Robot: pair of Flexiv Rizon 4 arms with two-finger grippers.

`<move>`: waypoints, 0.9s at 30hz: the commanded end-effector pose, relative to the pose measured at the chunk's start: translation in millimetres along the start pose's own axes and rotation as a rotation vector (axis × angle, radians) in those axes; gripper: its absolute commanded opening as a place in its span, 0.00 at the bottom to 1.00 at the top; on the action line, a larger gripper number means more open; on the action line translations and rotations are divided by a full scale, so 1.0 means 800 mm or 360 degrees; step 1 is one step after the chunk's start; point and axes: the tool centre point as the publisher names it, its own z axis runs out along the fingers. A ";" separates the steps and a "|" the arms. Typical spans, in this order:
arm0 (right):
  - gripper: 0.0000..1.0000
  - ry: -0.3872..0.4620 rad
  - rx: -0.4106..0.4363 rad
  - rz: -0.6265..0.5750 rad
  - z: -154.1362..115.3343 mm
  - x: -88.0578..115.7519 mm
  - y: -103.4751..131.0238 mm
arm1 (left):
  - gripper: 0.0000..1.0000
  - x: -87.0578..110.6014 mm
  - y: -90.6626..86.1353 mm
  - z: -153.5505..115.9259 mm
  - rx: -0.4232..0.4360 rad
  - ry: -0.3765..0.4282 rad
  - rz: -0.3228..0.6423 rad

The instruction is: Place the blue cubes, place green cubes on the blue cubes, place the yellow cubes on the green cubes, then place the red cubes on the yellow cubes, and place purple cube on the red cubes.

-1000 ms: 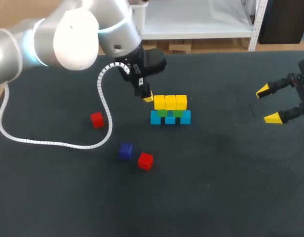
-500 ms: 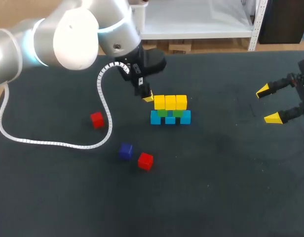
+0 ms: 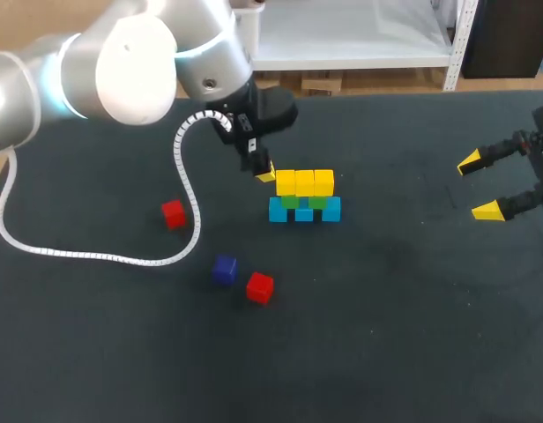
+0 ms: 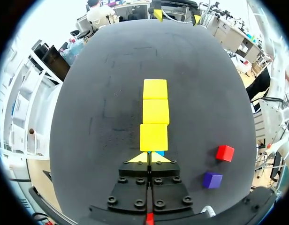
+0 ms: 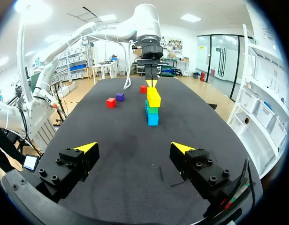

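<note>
Near the table's (image 3: 386, 352) middle, the left gripper (image 3: 264, 174), fingers pressed together and empty, is hovering just beside the yellow row (image 3: 304, 182). Reds are seemingly coming next, so it needs opening over a red cube (image 3: 173, 213). By the right edge, the right gripper (image 3: 479, 185) is hanging wide.

You can read no text, label, number or sign at this moment: the faces of the cubes (image 3: 304, 183) are plain, and the table (image 3: 395, 335) shows no legible marking in any of your three views.
</note>
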 end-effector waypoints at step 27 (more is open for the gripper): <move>1.00 -0.0003 -0.0001 -0.0002 0.001 0.001 -0.001 | 1.00 0.112 -0.013 -0.069 -0.0081 -0.0071 -0.0005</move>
